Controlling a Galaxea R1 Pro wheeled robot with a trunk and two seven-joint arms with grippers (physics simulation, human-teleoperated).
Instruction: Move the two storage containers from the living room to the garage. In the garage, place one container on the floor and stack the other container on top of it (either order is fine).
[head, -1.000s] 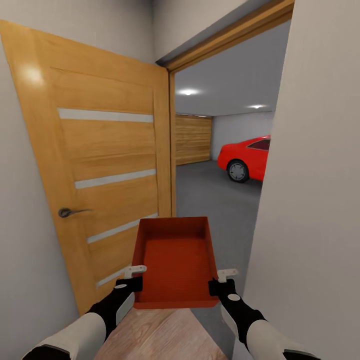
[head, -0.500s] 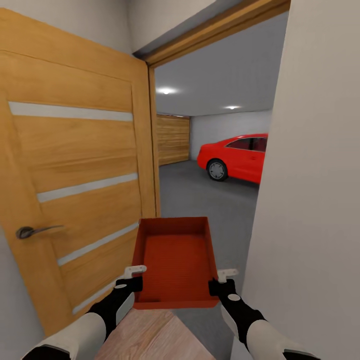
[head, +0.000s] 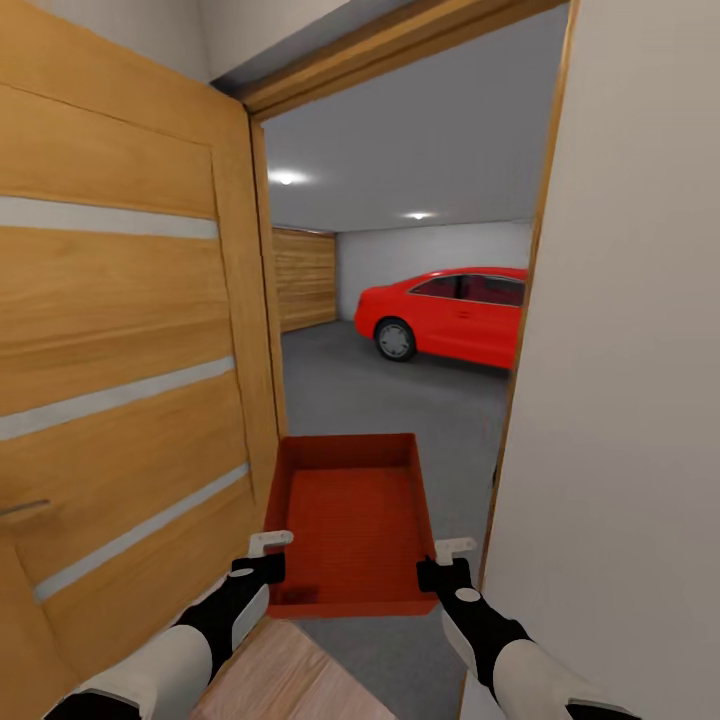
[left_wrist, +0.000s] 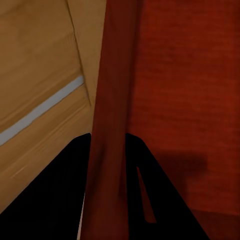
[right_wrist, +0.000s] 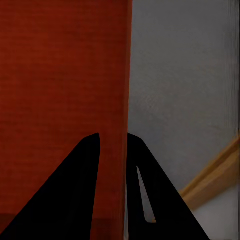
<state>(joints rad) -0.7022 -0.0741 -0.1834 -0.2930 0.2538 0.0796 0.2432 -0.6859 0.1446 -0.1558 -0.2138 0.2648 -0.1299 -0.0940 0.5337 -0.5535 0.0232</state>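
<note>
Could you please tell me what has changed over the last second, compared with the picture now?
The whole head view has shifted: the robot has rolled closer to the doorway, so the open wooden door fills more of the left and more of the red car shows in the grey-floored garage. The orange-red rectangular open-top bin stays level, its side walls still clamped by the left gripper and right gripper.

Red car (head: 450, 315) front hidden behind right wall (head: 630, 350); door (head: 120, 350) cropped at left edge.

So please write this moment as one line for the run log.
place: doorway to garage | left gripper: shut on storage container wall | right gripper: shut on opposite wall | ahead: red car, concrete floor | beside: open wooden door
</note>
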